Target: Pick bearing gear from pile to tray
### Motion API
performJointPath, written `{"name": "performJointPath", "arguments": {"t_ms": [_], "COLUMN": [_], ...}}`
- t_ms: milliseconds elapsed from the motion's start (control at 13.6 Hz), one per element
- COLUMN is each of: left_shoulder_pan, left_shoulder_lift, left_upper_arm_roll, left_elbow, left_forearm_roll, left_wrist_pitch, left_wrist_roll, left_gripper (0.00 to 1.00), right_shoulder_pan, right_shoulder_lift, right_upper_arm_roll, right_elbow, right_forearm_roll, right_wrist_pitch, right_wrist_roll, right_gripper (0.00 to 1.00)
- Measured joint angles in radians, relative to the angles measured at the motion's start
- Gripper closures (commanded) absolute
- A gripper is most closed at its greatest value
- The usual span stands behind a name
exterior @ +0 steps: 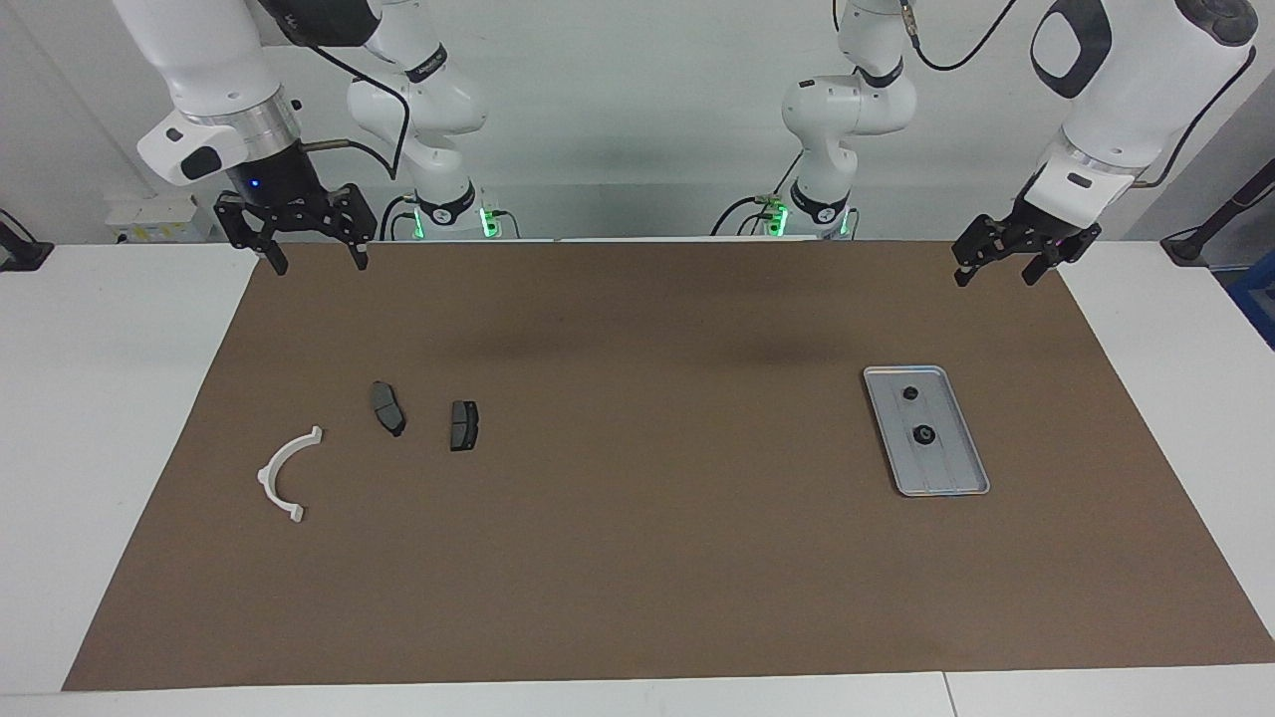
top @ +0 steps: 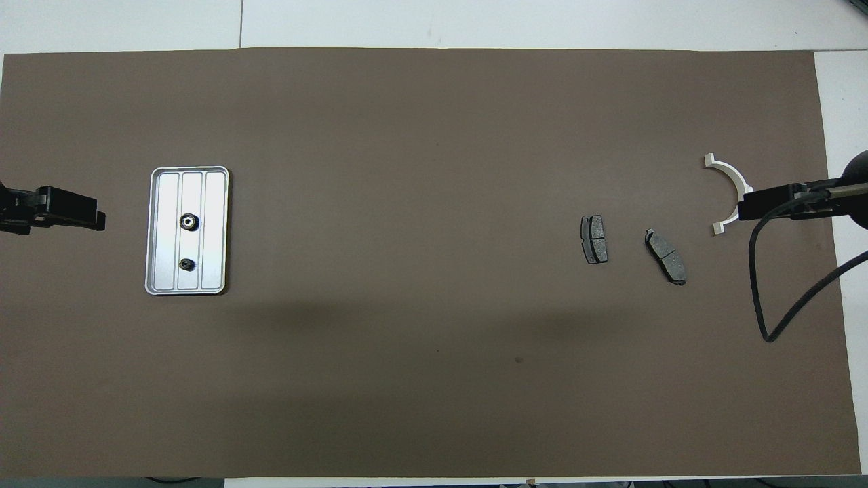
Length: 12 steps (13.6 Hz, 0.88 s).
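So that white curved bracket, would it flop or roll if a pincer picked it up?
The bracket holds a clean half-ring arc lying flat on the mat, so it is probably stiff, not floppy. It looks thin and open, so likely light. Flat with squared end tabs, it should slide or spin rather than roll when pushed.

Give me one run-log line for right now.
tray: two small black gears inside | left gripper: open, raised near tray end | right gripper: open, raised, waiting | pads, white bracket: untouched
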Motion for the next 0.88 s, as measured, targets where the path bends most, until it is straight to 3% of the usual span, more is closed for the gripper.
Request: {"name": "performJointPath", "arguments": {"t_ms": [880], "left_shoulder_pan": [-0.037], "left_shoulder_lift": [0.005], "left_upper_arm_roll": [-0.014], "left_elbow": [0.012], "left_forearm_roll": [0.005], "left_wrist_pitch": [-0.007], "left_wrist_roll": [-0.019], "left_gripper": [0.0], "right_shoulder_pan": [-0.001], "right_shoulder_lift": [0.0], "right_upper_arm_roll": [-0.001], "right_elbow": [0.0], "right_forearm_roll": [0.0], "right_wrist_pitch": [0.0], "right_wrist_roll": [0.0], "right_gripper": [0.0]}}
